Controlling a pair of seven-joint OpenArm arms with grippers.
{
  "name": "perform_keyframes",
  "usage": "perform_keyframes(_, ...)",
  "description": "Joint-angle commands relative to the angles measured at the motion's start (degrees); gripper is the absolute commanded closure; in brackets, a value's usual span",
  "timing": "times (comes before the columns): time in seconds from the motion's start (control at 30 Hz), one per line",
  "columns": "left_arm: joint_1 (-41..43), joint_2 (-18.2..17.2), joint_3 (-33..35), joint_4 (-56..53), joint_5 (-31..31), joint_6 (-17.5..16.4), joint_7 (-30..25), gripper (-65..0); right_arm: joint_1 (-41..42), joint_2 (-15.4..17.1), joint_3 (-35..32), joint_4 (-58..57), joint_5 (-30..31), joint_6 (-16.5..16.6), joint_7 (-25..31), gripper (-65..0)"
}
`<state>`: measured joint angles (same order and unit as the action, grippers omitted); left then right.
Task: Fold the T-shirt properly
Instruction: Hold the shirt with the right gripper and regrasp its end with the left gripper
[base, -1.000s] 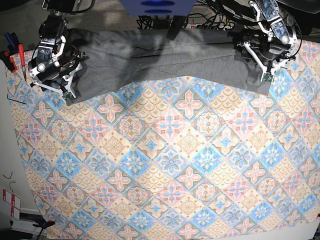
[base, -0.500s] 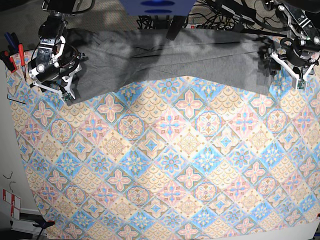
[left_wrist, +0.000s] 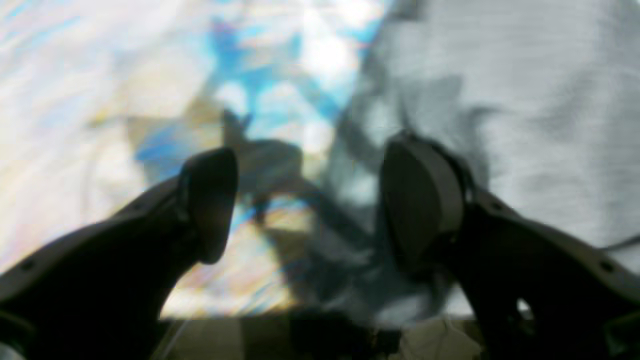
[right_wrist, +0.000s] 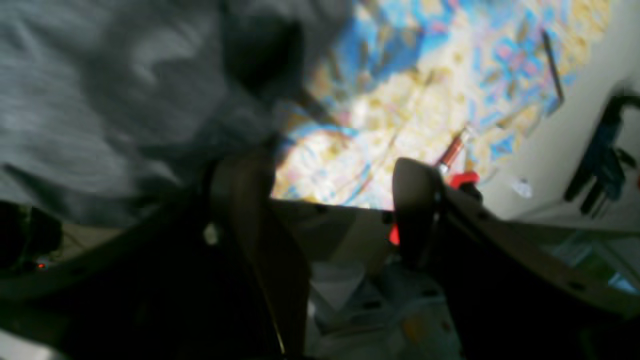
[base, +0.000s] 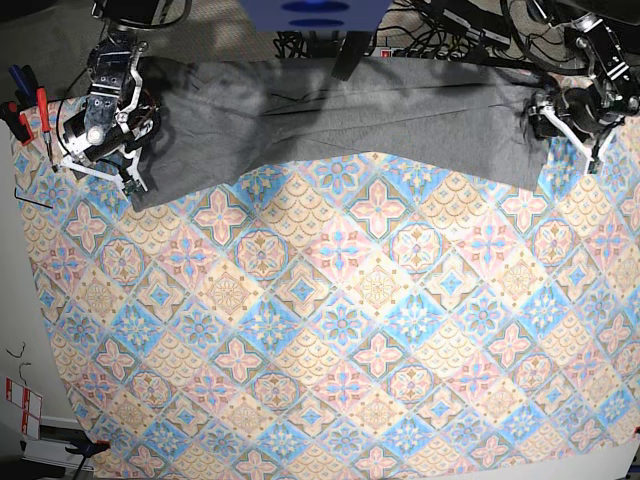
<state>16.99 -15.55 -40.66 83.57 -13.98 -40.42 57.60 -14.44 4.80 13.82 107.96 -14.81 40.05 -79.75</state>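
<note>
The grey T-shirt (base: 340, 115) lies spread in a wide band along the far edge of the patterned tablecloth (base: 340, 320). My right gripper (base: 128, 178) hovers over the shirt's left end. In the right wrist view the right gripper (right_wrist: 332, 210) is open, with the T-shirt (right_wrist: 100, 100) under its left finger and nothing between the fingers. My left gripper (base: 592, 148) hangs just off the shirt's right end. In the left wrist view the left gripper (left_wrist: 310, 210) is open over the T-shirt's (left_wrist: 525, 100) edge, holding nothing. Both wrist views are blurred.
Red-handled tools (base: 28, 108) lie at the table's left edge and show as red-handled tools (right_wrist: 452, 155) in the right wrist view. Cables (base: 440, 40) and a blue mount (base: 315, 15) sit behind the shirt. A white table edge (base: 20, 300) runs down the left.
The left arm moved right, off the shirt's right end to just beyond it. The right arm shifted slightly toward the far edge. Both grippers stayed open.
</note>
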Motion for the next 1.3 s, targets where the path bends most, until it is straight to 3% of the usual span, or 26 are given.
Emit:
perform_keyframes(0.0, -0.07, -0.67, -0.52, 0.96, -0.04, 0.42, -0.51, -48.3, 0.33, 0.87, 0.2, 1.09, -0.97, -0.05, -0.25, -40.5)
perform_keyframes(0.33, 2.13, -0.4, -0.79, 1.92, -1.19, 0.42, -0.42, -47.8, 0.59, 0.87, 0.2, 1.09, -0.97, -0.05, -0.25, -40.5)
perform_keyframes(0.43, 4.68, -2.43, -0.87, 6.06, -6.46, 0.42, 1.43, -47.7, 0.59, 0.87, -0.15, 1.0, -0.97, -0.05, -0.25, -40.5)
perform_keyframes(0.6, 5.82, -2.6, -0.87, 14.76, -13.85, 0.42, 7.76, -47.7, 0.68, 0.87, -0.33, 0.92, -0.97, -0.05, -0.25, -40.5)
perform_keyframes(0.9, 2.65, -2.51, -0.79, 7.81, -8.4, 0.42, 7.32, -48.1, 0.59, 0.87, 0.11, 0.92, -0.97, -0.05, -0.25, -40.5)
perform_keyframes(1.03, 2.3, -2.25, -0.17, 3.42, -4.79, 0.42, 1.52, -48.2, 0.59, 0.87, -0.15, 0.92, -0.97, -0.05, -0.25, -40.5)
perform_keyframes(1.13, 1.34, -2.43, 5.28, -0.89, -4.79, 0.42, 0.46, -47.8, 0.59, 0.87, -0.15, 0.92, -0.97, -0.05, -0.25, -40.5)
perform_keyframes(1.27, 1.25, -0.58, 6.86, -1.77, -4.53, 0.42, 0.37, -47.8, 0.59, 0.87, -0.07, 0.92, -0.97, -0.05, -0.25, -40.5)
